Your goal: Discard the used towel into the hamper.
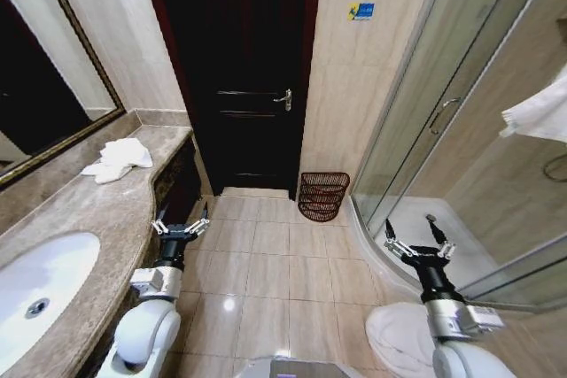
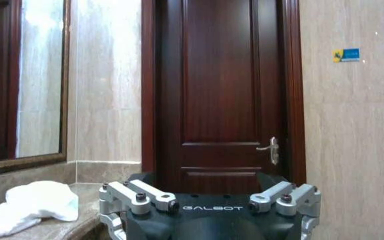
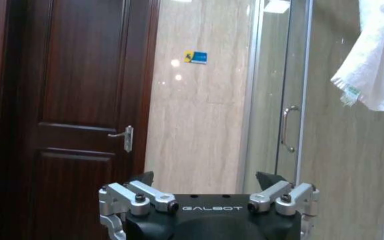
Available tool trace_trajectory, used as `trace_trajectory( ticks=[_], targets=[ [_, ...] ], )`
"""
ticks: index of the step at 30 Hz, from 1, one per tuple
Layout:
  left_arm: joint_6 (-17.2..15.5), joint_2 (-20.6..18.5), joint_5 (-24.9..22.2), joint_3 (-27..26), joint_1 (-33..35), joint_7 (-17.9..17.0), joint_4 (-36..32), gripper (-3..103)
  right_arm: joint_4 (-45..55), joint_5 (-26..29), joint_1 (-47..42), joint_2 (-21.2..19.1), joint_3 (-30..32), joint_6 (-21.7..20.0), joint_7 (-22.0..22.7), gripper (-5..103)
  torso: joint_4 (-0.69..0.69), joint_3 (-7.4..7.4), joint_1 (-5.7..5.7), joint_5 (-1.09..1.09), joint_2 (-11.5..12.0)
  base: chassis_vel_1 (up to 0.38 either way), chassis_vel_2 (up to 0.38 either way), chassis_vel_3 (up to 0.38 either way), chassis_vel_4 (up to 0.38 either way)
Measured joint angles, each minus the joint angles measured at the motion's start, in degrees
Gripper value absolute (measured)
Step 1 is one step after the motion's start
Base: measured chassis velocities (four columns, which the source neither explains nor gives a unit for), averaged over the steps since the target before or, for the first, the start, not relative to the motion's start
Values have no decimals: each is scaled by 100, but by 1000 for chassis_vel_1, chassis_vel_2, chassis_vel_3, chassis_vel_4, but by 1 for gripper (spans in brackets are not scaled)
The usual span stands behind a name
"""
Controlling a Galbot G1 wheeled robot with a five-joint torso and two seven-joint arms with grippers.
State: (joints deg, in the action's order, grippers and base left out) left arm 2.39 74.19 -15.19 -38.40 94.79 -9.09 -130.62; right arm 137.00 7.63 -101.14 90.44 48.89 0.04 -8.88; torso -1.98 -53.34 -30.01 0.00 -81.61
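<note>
Far left, a dark-framed wall mirror (image 1: 53, 86) hangs above the mottled grey-brown stone vanity counter (image 1: 97, 210), which carries an oval white basin (image 1: 40, 285); toward the counter's far end lies the crumpled white used towel (image 1: 118, 159), loosely heaped, well apart from both arms. Judged step in hand: approach and pick up, not yet started. The left gripper (image 1: 182, 220) hangs low beside the counter front, over the beige floor tiles (image 1: 266, 272), its 2 fingers spread wide and holding nothing; in the left wrist view the towel (image 2: 28, 207) sits off to one side at about gripper height. To do this well, I would reach with this arm, raise it above the counter edge first, then come down on the thickest fold so the pinch catches several layers; cloth will trail, so lift it high enough to clear the counter lip. Centre: dark wooden door (image 1: 235, 68), closed. Just right of it, the round dark red-brown wire hamper (image 1: 322, 196) stands on the floor against the wall, mouth unobstructed, beside the glass shower enclosure (image 1: 443, 121). The right gripper (image 1: 420, 241) idles low before that glass, likewise wide open and empty. A second white towel (image 1: 540, 112) hangs inside the shower; not the target by my reading.
</note>
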Motion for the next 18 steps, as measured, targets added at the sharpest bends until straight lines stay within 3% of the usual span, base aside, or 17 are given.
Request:
trace_trajectory(
  ticks=[7, 18],
  targets=[
    [175, -13, -86, -216, 156, 87, -24, 100, 90, 115, 47, -39, 22, -126, 16, 100, 0, 0, 0, 0, 0, 0, 0, 0, 0],
    [279, -45, -73, -139, 126, 319, 59, 100, 128, -29, 135, 35, -83, -232, -60, 100, 0, 0, 0, 0, 0, 0, 0, 0, 0]
  ],
)
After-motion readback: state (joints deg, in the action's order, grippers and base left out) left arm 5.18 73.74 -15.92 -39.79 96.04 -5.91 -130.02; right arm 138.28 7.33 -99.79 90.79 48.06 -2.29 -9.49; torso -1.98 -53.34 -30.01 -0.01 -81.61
